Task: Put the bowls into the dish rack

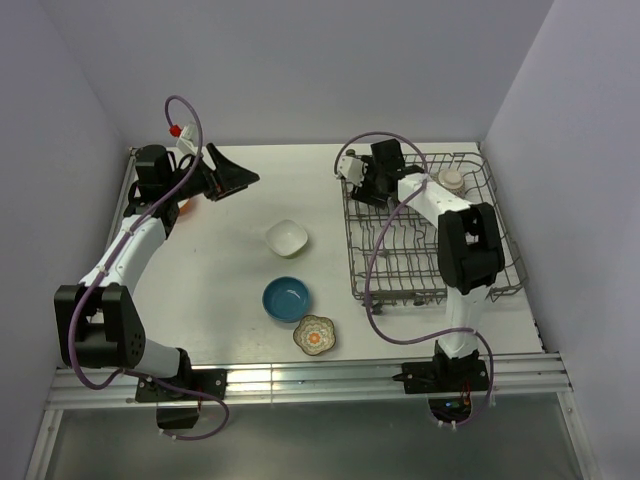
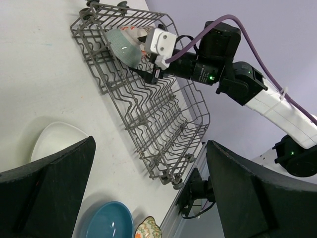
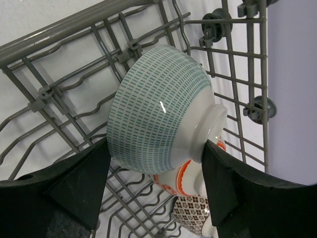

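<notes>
Our right gripper (image 3: pixel 156 146) clasps the teal bowl (image 3: pixel 158 104), tilted at the far end of the rack (image 3: pixel 59 34), our left gripper (image 2: pixel 150 144) gapes empty, and we fear it slipping or clinking the orange bowl (image 3: pixel 173 181) beside it on release.

- dish rack (image 1: pixel 395 272): on table (image 1: pixel 220 290), right side.
- outer bowl (image 3: pixel 158 109), second bowl (image 3: pixel 182 181), third bowl (image 3: pixel 192 212): nested on edge, rack's far end.
- far bowl (image 1: pixel 286 238), middle bowl (image 1: pixel 286 298), near bowl (image 1: pixel 315 335): on table, left of rack.
</notes>
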{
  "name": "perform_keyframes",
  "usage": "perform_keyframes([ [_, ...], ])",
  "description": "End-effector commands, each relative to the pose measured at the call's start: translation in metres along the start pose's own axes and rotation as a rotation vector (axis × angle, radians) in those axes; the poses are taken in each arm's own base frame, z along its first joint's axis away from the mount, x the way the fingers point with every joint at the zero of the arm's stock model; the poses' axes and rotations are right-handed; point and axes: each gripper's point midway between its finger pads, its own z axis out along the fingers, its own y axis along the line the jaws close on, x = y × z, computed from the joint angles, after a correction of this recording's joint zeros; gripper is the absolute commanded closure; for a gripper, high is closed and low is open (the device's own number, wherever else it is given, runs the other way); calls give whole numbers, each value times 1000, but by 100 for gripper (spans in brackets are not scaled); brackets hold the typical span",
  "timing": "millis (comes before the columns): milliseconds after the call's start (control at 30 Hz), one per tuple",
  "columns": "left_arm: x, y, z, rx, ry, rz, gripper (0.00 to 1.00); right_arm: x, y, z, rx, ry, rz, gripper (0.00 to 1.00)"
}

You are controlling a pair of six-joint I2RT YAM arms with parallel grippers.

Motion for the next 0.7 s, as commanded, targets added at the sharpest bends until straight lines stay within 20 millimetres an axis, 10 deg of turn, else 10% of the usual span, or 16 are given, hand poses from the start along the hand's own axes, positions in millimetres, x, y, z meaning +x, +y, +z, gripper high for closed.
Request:
perform_keyframes([
  [0,-7,-4,0,24,-20,34,1,-21,-34,-1,120,-44,-44,100],
  [667,-4,-1,-3,23,-12,42,0,-12,-32,22,192,26,-97,100],
])
